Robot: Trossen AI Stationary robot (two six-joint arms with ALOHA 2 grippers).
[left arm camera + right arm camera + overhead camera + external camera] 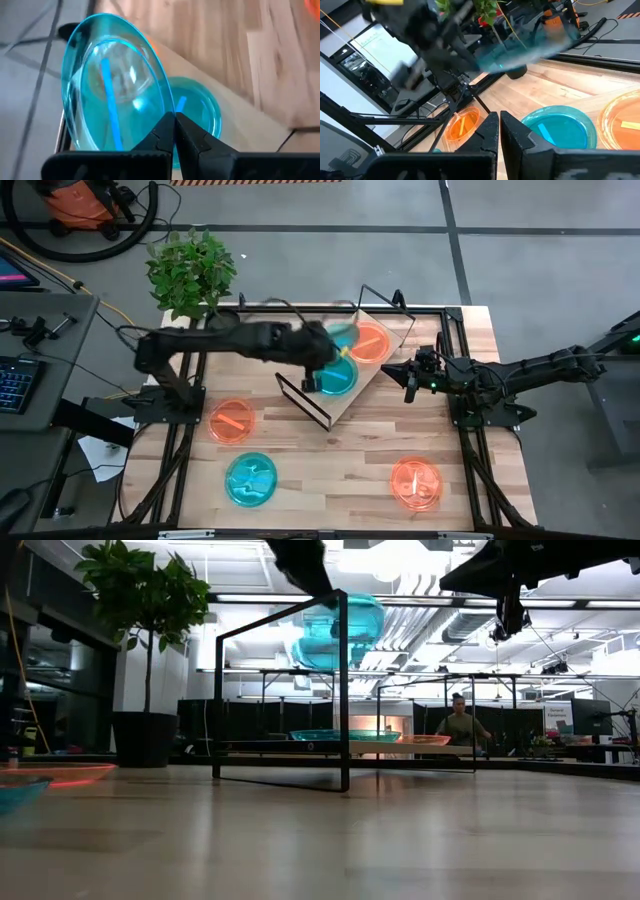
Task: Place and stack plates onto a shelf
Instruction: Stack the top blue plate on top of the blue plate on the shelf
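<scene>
I see my left gripper [174, 131] pinching a round translucent cyan plastic plate [107, 85] above the light wooden shelf [352, 392]; right gripper [499, 131] pressed together.

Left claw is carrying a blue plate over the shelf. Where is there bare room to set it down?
The shelf is crowded: a blue plate and an orange plate fill most of the board. The bare tabletop is free between the front blue plate and the front orange plate.
</scene>
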